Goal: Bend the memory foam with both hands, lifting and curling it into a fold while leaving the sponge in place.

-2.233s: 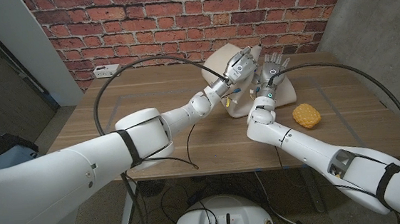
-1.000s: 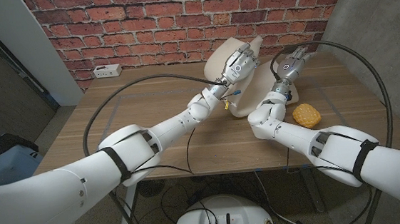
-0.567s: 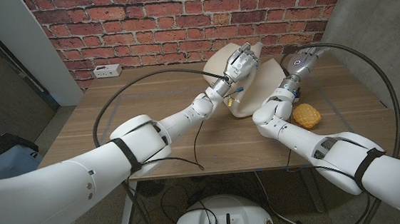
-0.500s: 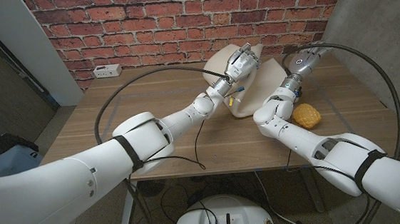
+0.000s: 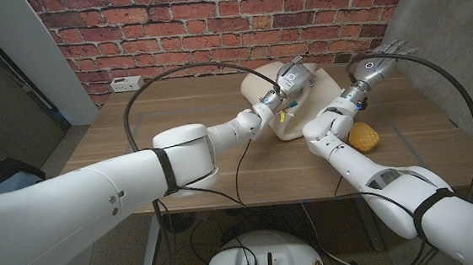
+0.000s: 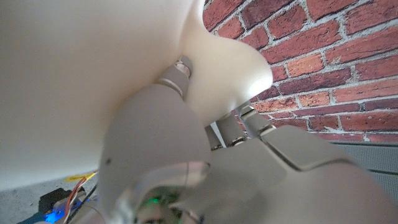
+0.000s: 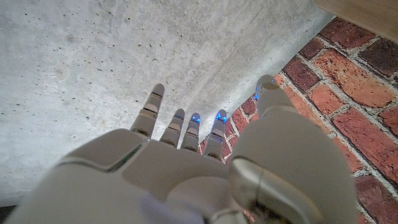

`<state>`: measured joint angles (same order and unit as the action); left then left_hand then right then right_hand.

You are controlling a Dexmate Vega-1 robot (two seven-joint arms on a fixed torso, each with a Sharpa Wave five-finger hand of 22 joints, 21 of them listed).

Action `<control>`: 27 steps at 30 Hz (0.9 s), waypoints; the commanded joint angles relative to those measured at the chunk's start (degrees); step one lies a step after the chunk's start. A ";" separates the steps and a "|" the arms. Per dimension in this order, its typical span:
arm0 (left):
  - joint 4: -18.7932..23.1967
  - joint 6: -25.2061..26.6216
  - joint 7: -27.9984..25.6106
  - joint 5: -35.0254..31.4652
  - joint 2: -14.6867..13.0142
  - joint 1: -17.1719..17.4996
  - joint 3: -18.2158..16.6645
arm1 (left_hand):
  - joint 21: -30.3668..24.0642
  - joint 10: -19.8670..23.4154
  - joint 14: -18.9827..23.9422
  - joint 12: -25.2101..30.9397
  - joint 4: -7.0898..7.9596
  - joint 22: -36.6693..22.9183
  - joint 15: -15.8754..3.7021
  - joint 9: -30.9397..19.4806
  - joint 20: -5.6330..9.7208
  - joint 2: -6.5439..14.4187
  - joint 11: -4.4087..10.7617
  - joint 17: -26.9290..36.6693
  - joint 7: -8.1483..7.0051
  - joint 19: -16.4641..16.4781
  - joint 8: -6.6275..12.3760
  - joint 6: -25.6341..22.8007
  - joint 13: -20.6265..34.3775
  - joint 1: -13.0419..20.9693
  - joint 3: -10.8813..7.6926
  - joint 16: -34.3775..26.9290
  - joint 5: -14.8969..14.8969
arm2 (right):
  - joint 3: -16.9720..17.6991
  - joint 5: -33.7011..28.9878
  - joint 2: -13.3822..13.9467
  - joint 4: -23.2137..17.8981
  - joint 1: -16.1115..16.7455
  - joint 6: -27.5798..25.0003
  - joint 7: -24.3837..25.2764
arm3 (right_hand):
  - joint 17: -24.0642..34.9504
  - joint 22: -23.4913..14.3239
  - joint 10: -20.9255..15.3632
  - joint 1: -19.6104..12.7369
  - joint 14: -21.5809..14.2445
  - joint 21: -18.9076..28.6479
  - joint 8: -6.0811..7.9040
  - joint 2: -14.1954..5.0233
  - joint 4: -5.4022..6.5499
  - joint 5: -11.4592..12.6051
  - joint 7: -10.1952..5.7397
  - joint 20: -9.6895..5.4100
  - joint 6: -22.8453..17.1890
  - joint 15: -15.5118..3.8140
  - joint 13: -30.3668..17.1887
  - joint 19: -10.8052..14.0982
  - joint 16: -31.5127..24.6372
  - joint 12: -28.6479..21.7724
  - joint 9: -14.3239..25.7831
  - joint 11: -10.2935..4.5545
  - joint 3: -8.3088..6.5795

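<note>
The cream memory foam (image 5: 313,88) lies at the table's back middle, its left edge raised. My left hand (image 5: 293,81) grips that raised edge. In the left wrist view its fingers (image 6: 180,68) press into the foam (image 6: 93,62), which curls around them. My right hand (image 5: 380,60) is lifted to the right of the foam, apart from it, with its fingers spread. The right wrist view shows this hand (image 7: 180,162) open against the concrete wall. The yellow sponge (image 5: 364,136) sits on the table beside my right forearm, untouched.
The wooden table (image 5: 177,129) carries a white power strip (image 5: 126,83) at its back left. Black cables (image 5: 134,115) arc above both arms. A brick wall runs behind the table, and a concrete wall (image 5: 447,14) stands at the right.
My right hand has let go of the foam and swung up and to the right. The foam has sunk lower toward the table. My left hand keeps its hold.
</note>
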<state>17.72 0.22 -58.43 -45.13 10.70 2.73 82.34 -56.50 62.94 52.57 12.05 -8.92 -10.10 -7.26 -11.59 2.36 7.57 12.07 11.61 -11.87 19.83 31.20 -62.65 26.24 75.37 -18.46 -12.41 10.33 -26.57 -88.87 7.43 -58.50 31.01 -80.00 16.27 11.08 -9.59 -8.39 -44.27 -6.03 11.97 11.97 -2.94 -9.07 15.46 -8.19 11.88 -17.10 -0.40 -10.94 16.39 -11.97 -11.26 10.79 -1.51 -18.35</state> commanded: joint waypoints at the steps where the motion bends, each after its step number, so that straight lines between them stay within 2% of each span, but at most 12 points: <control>1: -1.57 -3.58 6.01 14.52 2.47 -1.94 7.01 | 0.13 0.13 -0.18 0.09 -0.04 -0.09 -6.74 0.30 4.78 0.20 -0.39 0.05 0.11 0.57 -0.56 -0.84 -0.07 -0.54 0.50 0.12 -0.09 | 4.48 -3.04 -1.20 -3.87 1.95 0.02 1.67 | 0.15 -0.19 -0.11 0.29 0.03 -0.02 -0.07 0.29 0.20 -0.15 0.16 0.27 -0.29 0.54 -0.13 0.06 -0.09 -0.22 0.27 0.34 -0.12; 10: -1.57 -6.50 14.59 22.14 3.98 -2.06 3.90 | 1.25 -3.46 -4.44 -0.52 -0.17 0.26 -6.65 0.46 2.02 -0.30 -0.62 -0.79 0.71 1.79 -2.78 -2.13 -1.23 -0.15 0.77 1.60 -0.05 | 4.24 -4.32 -0.40 -7.35 3.47 0.02 0.06 | 0.20 -0.20 -0.15 0.51 -0.06 -0.18 -0.12 0.33 0.35 -0.33 0.25 0.27 -0.34 0.53 -0.13 -0.04 -0.12 -0.21 0.28 0.55 -0.10; 15: -1.57 -5.71 19.69 25.61 4.93 -2.23 2.60 | 2.59 -6.71 -6.80 -0.82 0.24 0.40 -6.51 0.29 1.49 -1.21 -0.68 -0.90 1.40 2.42 -5.26 1.51 -1.87 -0.84 1.22 1.73 -0.13 | 3.87 -5.40 0.12 -8.73 4.06 0.02 -1.13 | 0.25 -0.21 -0.15 0.72 -0.51 -0.27 -0.20 0.32 0.49 -0.47 0.30 0.25 -0.28 0.23 -0.14 -0.06 -0.30 -0.20 0.28 0.51 -0.08; 16: -1.57 -5.36 21.11 26.40 5.13 -2.27 2.28 | 3.24 -8.33 -7.78 -1.03 0.54 0.40 -6.51 0.18 1.08 -1.53 -0.70 -0.93 0.64 2.40 -6.55 3.96 -2.17 -1.70 1.57 1.74 -0.04 | 3.81 -5.74 0.21 -8.98 4.17 0.02 -1.51 | 0.25 -0.21 -0.13 0.76 -0.65 -0.28 -0.22 0.33 0.51 -0.51 0.28 0.24 -0.27 0.25 -0.14 -0.04 -0.35 -0.19 0.29 0.55 -0.08; 18: -1.57 -4.48 23.83 27.75 5.50 -2.38 1.83 | 4.58 -10.87 -9.76 -0.83 0.89 0.44 -6.30 0.04 0.79 -2.63 -0.54 -1.00 0.72 3.07 -10.85 12.18 -2.52 -3.64 2.71 1.71 0.13 | 3.66 -6.24 0.45 -9.54 4.42 0.02 -2.12 | 0.27 -0.21 -0.18 0.82 -0.79 -0.30 -0.27 0.32 0.55 -0.55 0.28 0.23 -0.18 0.15 -0.14 -0.03 -0.40 -0.20 0.29 0.51 -0.08; 19: -1.57 -3.97 24.96 28.18 5.66 -2.46 1.79 | 5.57 -14.83 -11.32 -1.34 1.00 0.42 -6.15 0.09 0.71 -3.44 -0.63 -1.09 0.01 3.39 -14.54 18.82 -3.15 -4.83 3.40 1.83 0.56 | 3.53 -6.50 0.62 -9.85 4.56 0.02 -2.52 | 0.27 -0.21 -0.14 0.85 -0.88 -0.31 -0.29 0.32 0.57 -0.57 0.31 0.23 -0.16 0.14 -0.14 -0.02 -0.43 -0.19 0.29 0.51 -0.08; 20: -1.57 -3.33 25.88 28.33 5.82 -2.57 1.94 | 5.92 -16.12 -12.24 -1.43 1.07 0.41 -5.95 0.12 0.39 -3.74 -0.58 -1.12 -0.09 3.36 -15.74 20.87 -3.36 -5.31 3.66 1.95 0.67 | 3.42 -6.89 0.79 -10.10 4.69 0.02 -2.99 | 0.28 -0.21 -0.16 0.88 -1.02 -0.33 -0.30 0.32 0.59 -0.60 0.32 0.23 -0.14 0.07 -0.14 -0.02 -0.49 -0.19 0.29 0.50 -0.08; 21: -1.57 -2.77 26.75 28.49 5.97 -2.67 2.04 | 7.28 -20.82 -15.41 -1.57 1.54 0.38 -5.76 0.24 -0.31 -4.43 -0.71 -1.12 -0.18 2.59 -19.85 28.69 -4.04 -7.07 4.64 2.11 0.96 | 3.31 -7.24 0.95 -10.31 4.81 0.02 -3.40 | 0.29 -0.21 -0.14 0.91 -1.09 -0.34 -0.30 0.32 0.60 -0.62 0.31 0.23 -0.15 0.03 -0.14 -0.01 -0.51 -0.18 0.29 0.55 -0.07; 22: -1.57 -1.74 28.50 29.10 6.26 -2.77 1.81 | 8.28 -24.90 -18.19 -1.65 2.00 0.37 -5.56 0.33 -0.52 -5.35 -0.87 -1.15 -0.15 2.34 -21.43 34.79 -4.60 -8.87 5.83 2.18 1.24 | 3.13 -7.67 1.25 -10.91 5.09 0.02 -4.19 | 0.29 -0.22 -0.07 0.97 -1.18 -0.36 -0.32 0.34 0.63 -0.67 0.26 0.23 -0.14 0.02 -0.14 -0.01 -0.53 -0.15 0.29 0.33 -0.07; 25: -1.57 0.25 31.06 29.38 6.68 -3.14 2.17 | 11.20 -36.03 -25.71 -2.12 2.97 0.37 -4.53 0.77 -1.73 -7.74 -2.67 -1.28 1.46 -0.18 -21.88 49.22 -6.02 -12.84 9.02 2.18 2.50 | 2.75 -8.62 1.83 -11.48 5.44 0.02 -5.64 | 0.31 -0.22 -0.08 1.05 -1.23 -0.39 -0.38 0.36 0.67 -0.74 0.26 0.24 -0.04 -0.03 -0.14 -0.01 -0.54 -0.15 0.29 0.39 -0.06; 26: -1.57 0.88 31.49 29.37 6.79 -3.19 2.34 | 12.40 -40.08 -28.91 -2.21 3.18 0.36 -3.25 0.88 -2.52 -7.75 -3.47 -1.33 2.66 -1.44 -21.91 53.90 -6.57 -13.48 9.68 2.40 3.23 | 2.61 -8.79 2.02 -11.65 5.54 0.02 -5.99 | 0.31 -0.22 -0.08 1.09 -1.41 -0.42 -0.40 0.39 0.68 -0.78 0.22 0.24 -0.01 -0.08 -0.14 -0.02 -0.60 -0.15 0.29 0.49 -0.05; 27: -1.57 1.45 31.73 29.31 6.89 -3.21 2.51 | 13.76 -44.57 -31.27 -2.23 3.37 0.35 -2.97 0.97 -2.57 -8.10 -2.92 -1.45 2.60 -2.81 -21.51 56.71 -7.23 -14.31 10.59 2.34 3.84 | 2.43 -8.91 2.24 -11.83 5.63 0.02 -6.35 | 0.32 -0.22 -0.10 1.12 -1.42 -0.43 -0.42 0.40 0.69 -0.80 0.22 0.24 0.01 -0.07 -0.14 -0.03 -0.60 -0.15 0.29 0.50 -0.04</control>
<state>16.22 -2.94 -35.61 -19.56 15.96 0.25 84.98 -45.19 26.85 26.60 9.93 -6.08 -9.57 -2.86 -10.71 0.41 0.45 9.58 10.19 -10.21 19.45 9.52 -14.08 20.09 62.94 -9.68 -10.14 12.83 -23.13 -95.24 8.05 -67.63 35.29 -80.01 13.70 11.07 -9.74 -8.39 -43.74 -6.66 11.65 11.64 -2.42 -8.61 14.81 -8.20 11.88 -17.09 -0.41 -10.95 16.39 -12.30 -11.26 10.79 -1.52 -18.35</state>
